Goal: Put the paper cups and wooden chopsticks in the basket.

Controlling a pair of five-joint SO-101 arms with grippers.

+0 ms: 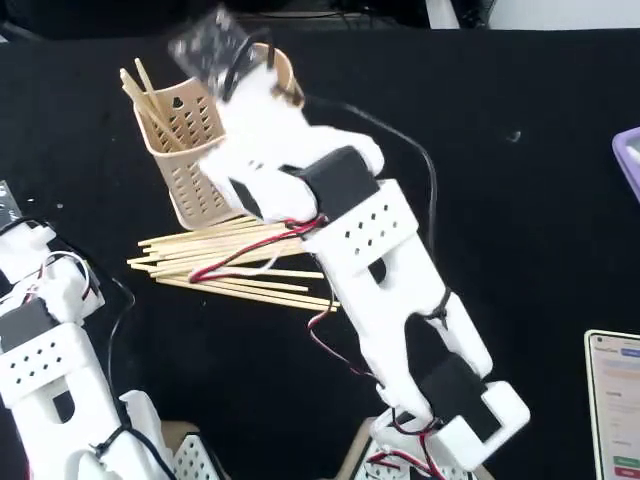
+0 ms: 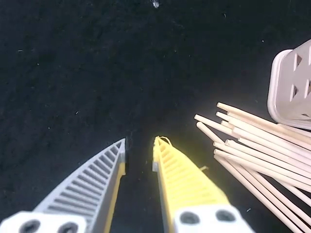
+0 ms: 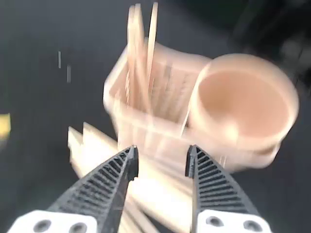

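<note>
L arm (image 1: 40, 350): white, at worktop's (image 1: 520, 230) near-left corner.
L gripper (image 2: 139, 145): 1 grey finger, 1 yellow. Tips apart w/ narrow gap, nothing between. Hangs over bare black worktop.
chopsticks in basket (image 1: 143, 92): wooden, a few, standing on end, tops leaning out over the rim. Ahead of R gripper (image 3: 162, 158), near.
basket (image 1: 190, 165): beige plastic, perforated walls, stands on worktop. Directly beyond R gripper's tips, near. Well ahead of L gripper, past the loose chopsticks (image 1: 225, 262). Base touching or just beside that bundle, can't tell which.
loose chopsticks: wooden, fanned bundle lying flat on worktop, qty not countable. Ahead of L gripper on its yellow-finger side, not touching it. Behind R gripper, partly under R arm (image 1: 390, 260).
R gripper: black ribbed fingers, spread wide, nothing between. Poised above basket, near its rim.
paper cup (image 3: 243, 107): tan, open end up. Ahead of R gripper, at basket's side by the rim. Inside basket or merely against it, can't tell.
R arm: white w/ black motors, red & black leads. Extends from worktop's near edge to basket.
purple item (image 1: 630, 160): partial, at worktop's far-right edge, well apart from both grippers.
screen device (image 1: 615, 400): lit, at right edge, well apart from R gripper, beside R arm's base end.
</note>
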